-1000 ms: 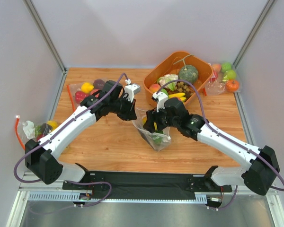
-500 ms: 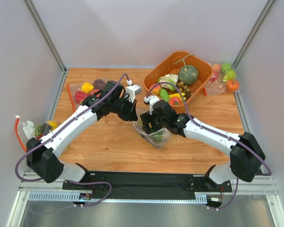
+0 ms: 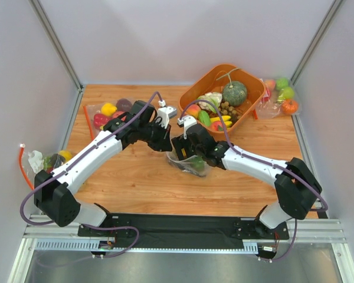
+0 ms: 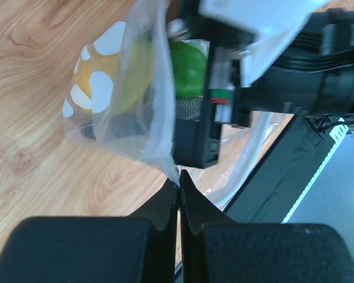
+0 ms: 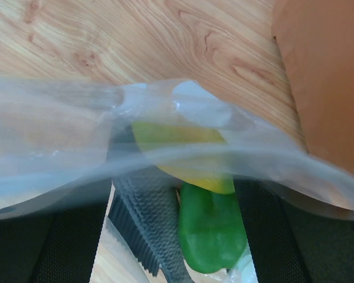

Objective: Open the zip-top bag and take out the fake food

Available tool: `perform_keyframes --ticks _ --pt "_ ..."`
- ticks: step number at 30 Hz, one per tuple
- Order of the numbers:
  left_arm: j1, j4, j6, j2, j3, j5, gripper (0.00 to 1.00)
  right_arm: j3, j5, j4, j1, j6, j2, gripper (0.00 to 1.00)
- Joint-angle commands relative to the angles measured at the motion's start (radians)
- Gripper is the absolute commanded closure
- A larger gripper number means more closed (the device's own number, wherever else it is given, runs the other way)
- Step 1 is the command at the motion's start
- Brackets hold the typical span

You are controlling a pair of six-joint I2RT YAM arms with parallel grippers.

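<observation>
Where the two arms meet at mid-table, the clear plastic zip-top bag printed with white polka dots (image 3: 186,165) rests on the pale wooden tabletop (image 3: 135,177), near the front corner of the orange plastic basket (image 3: 192,93). My left gripper (image 4: 178,184) is fully closed. Its two black tips pinch a thin fold of the bag's film at one edge.

My right gripper (image 5: 194,194) is inside the bag's mouth, with the film draped across its fingers. Its jaws stand apart, with a glossy green plastic vegetable (image 5: 212,236) between them and a yellow-orange plastic mango (image 5: 183,156) just beyond that piece's far end. Whether the ridged pad (image 5: 147,230) presses on the green piece or merely lies beside it, I cannot tell.

Three pieces of fake food, one a dark grey scaly fish, lie within the bag. The left wrist view shows them through the dotted film, beside the right gripper's black body.
</observation>
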Motion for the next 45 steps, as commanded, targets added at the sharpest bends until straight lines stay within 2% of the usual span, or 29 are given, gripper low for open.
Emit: perform_keyframes --ticks 1,11,18,26,34,43,45 --pt "-0.004 -0.002 0.015 0.005 0.042 0.028 1.00 0.027 0.022 0.081 -0.005 -0.012 0.050 0.15" --pt "-0.004 0.001 0.014 0.011 0.039 0.042 1.00 0.009 0.059 0.188 -0.007 -0.055 0.122 0.07" --pt "-0.006 0.001 0.012 0.018 0.040 0.051 1.00 0.010 0.004 0.268 -0.010 -0.052 0.194 0.00" --pt "-0.008 0.003 0.012 0.017 0.039 0.057 1.00 -0.016 -0.070 0.369 -0.036 -0.043 0.241 0.00" --pt "-0.011 0.003 0.014 0.018 0.040 0.057 1.00 0.033 -0.113 0.322 -0.038 -0.033 0.339 0.00" --pt "-0.011 0.000 0.014 0.017 0.040 0.051 1.00 0.029 -0.177 0.222 -0.038 -0.020 0.329 0.00" --pt "-0.011 -0.002 0.015 0.015 0.040 0.048 1.00 0.019 -0.166 0.178 -0.038 -0.015 0.300 0.04"
